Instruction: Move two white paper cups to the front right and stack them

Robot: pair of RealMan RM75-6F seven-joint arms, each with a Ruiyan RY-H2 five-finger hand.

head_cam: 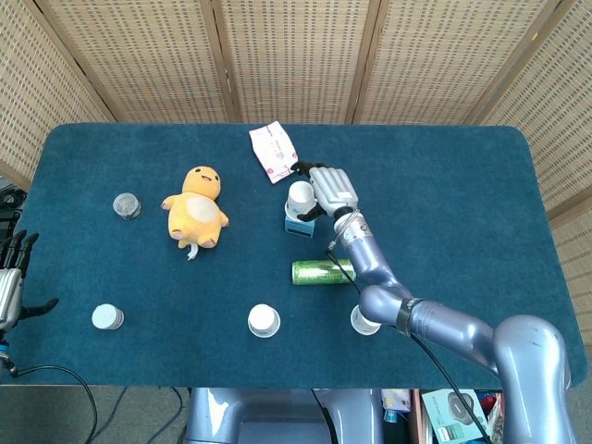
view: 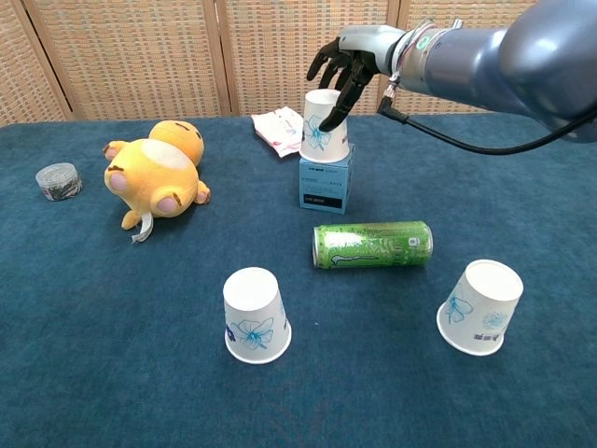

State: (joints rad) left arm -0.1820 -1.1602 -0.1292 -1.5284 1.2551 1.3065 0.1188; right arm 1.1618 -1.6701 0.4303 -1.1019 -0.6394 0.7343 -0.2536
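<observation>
In the head view, the right hand point(head_cam: 326, 190) was at the white paper cup on the small blue box point(head_cam: 301, 197), on its right side. Its fingers point(head_cam: 314, 213) were spread around the cup, and I could not tell if they had closed on it. The small blue cardboard box point(head_cam: 302, 227) sat near the middle of the dark blue surface point(head_cam: 462, 185). The left hand point(head_cam: 11, 277) hung at the far left edge with its fingers apart, holding nothing. A small white tub and more upside-down white cups stood along the near side: the near-left tub point(head_cam: 107, 317), the near-middle cup point(head_cam: 264, 320), and the near-right cup point(head_cam: 368, 318), partly hidden behind the arm. A green drink can point(head_cam: 324, 271) lay on its side between the box and the near cups.

In the chest view, the hand's dark fingers point(view: 338, 79) curled over the top and right side of the cup on the box point(view: 324, 126). The cup looked thin and light, so I think a hard squeeze could crush it. A bump could knock it off the box, or tip the box point(view: 326, 183) over. The can point(view: 373, 245) lay just beside the path to the front right and could roll if touched. The near-middle cup point(view: 255, 315) and the leaning near-right cup point(view: 481, 306) were mouth-down, so I could not see inside any cup. A yellow plush duck point(view: 156, 180), a white wipes packet point(view: 279, 130) and a small grey tin point(view: 58, 180) lay on the left and far side.
</observation>
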